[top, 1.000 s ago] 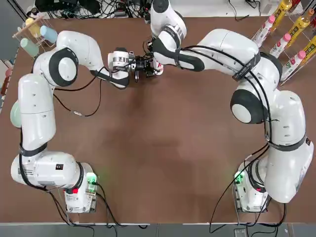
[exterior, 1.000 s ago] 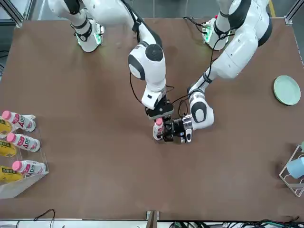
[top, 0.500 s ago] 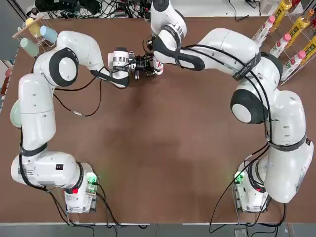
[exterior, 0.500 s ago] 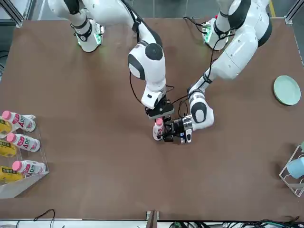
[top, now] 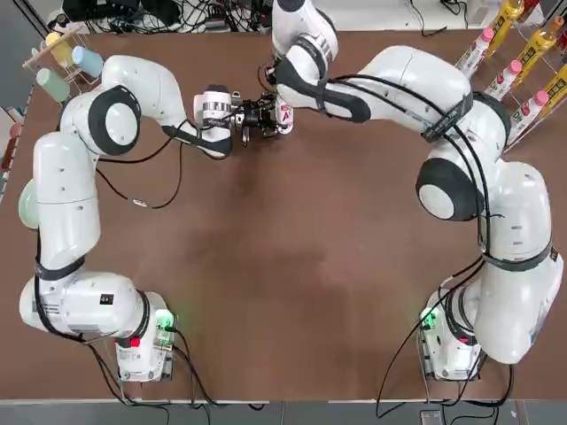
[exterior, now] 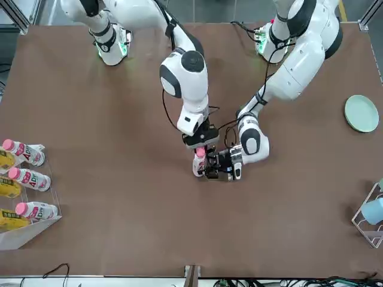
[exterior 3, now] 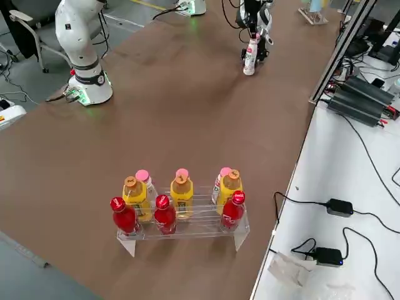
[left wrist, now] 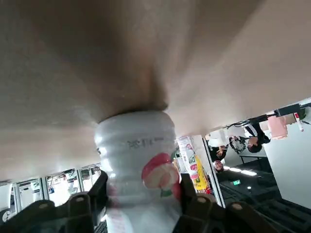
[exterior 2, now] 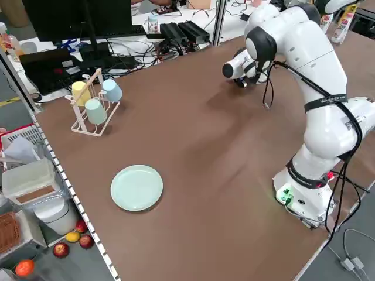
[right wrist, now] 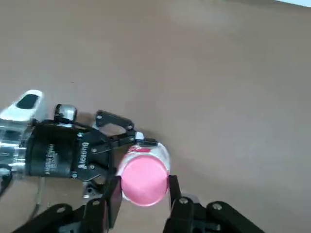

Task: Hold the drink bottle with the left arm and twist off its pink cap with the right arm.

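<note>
The drink bottle (exterior: 197, 165) stands upright near the table's far edge, small and white with red lettering (top: 285, 113). From the side, my left gripper (exterior: 210, 169) is shut on its body; the left wrist view shows the bottle (left wrist: 138, 160) squeezed between both black fingers (left wrist: 90, 204). From above, my right gripper (right wrist: 143, 190) is shut on the pink cap (right wrist: 142, 183), one finger on each side of it. In the front view the pink cap (exterior: 200, 153) shows just under the right wrist. The right side view has the bottle (exterior 3: 250, 57) below both grippers.
A clear rack of yellow, red and pink-capped bottles (exterior 3: 181, 209) stands at the table's right side (top: 518, 62). A pale green plate (exterior 2: 136, 187) and a cup rack (exterior 2: 92, 104) sit on the left side. Cables and power bricks lie beyond the far edge.
My right arm's wrist has shifted and turned slightly over the cap. The bottle and my left gripper stay where they were.
</note>
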Controlling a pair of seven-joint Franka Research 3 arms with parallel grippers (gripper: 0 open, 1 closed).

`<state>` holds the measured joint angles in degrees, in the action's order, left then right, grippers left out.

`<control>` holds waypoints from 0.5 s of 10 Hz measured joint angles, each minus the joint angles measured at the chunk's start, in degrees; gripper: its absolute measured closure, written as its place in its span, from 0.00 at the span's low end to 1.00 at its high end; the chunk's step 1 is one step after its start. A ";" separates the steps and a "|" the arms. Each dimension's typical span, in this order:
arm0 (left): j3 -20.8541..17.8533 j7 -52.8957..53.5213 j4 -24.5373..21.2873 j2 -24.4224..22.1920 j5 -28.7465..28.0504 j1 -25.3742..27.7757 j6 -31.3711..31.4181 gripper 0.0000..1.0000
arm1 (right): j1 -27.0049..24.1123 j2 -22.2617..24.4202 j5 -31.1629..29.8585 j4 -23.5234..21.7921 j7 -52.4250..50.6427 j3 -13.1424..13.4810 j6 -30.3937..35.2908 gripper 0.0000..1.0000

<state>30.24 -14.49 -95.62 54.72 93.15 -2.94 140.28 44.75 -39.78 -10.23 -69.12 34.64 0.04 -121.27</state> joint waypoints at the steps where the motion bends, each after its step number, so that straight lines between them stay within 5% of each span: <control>1: 0.00 0.00 0.00 0.00 0.00 0.00 0.00 0.38 | -1.88 0.36 0.00 -0.08 -2.88 0.02 1.82 0.56; 5: 0.00 0.00 0.04 0.03 0.00 -0.01 0.00 0.38 | -7.86 2.06 0.04 -6.38 -10.87 -0.20 3.46 0.56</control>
<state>30.25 -14.49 -95.59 54.75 93.15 -2.95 140.28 36.89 -37.73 -10.19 -75.50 23.77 -0.16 -117.81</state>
